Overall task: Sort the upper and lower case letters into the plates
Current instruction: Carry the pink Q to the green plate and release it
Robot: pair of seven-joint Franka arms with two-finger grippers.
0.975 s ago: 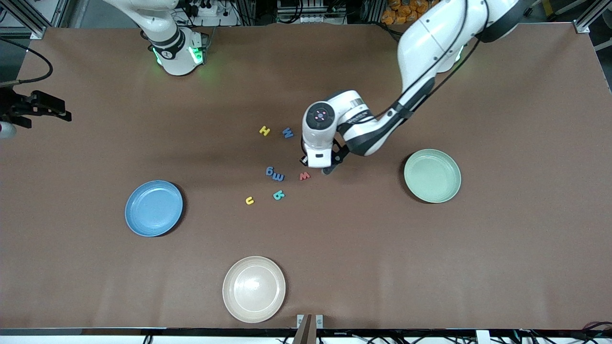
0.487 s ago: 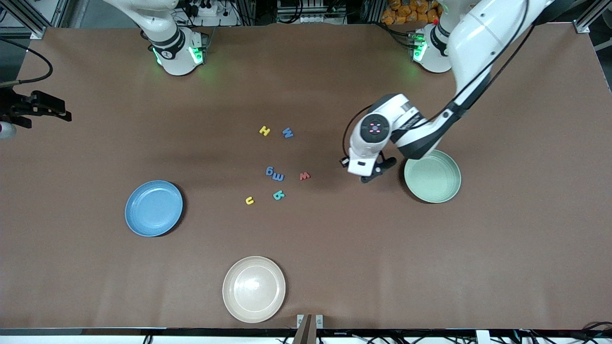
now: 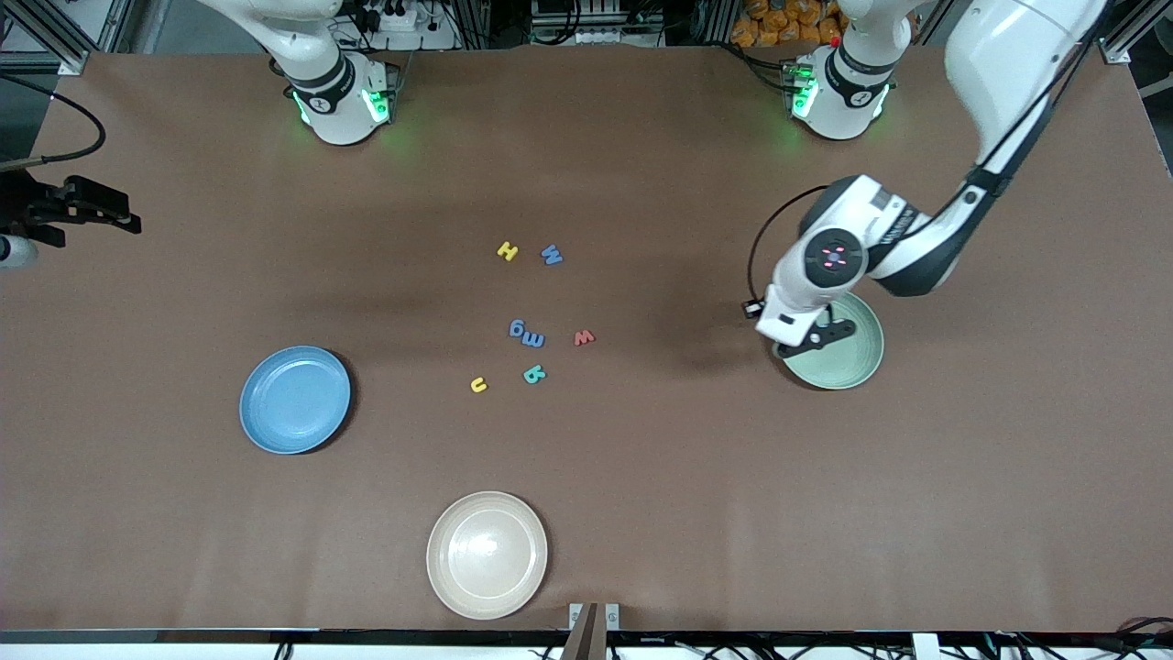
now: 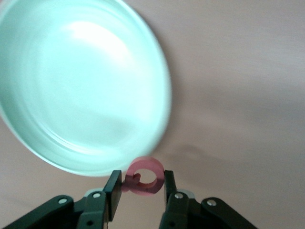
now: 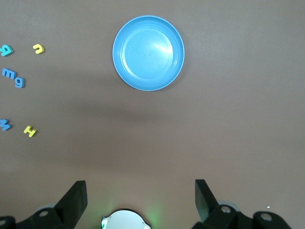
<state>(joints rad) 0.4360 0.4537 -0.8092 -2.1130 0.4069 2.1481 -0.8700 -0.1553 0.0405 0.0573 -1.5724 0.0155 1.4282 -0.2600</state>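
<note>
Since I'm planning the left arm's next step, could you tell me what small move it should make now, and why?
Probably ease the left gripper a little farther over the pale mint green round plate before opening: its fingers pinch the small red toy letter right at the plate's rim, not yet over the middle.

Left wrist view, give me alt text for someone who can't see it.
The left gripper holds a small red letter between its fingers, at the rim of the pale mint green plate, which holds nothing. The brown table fills the rest of the view.
</note>
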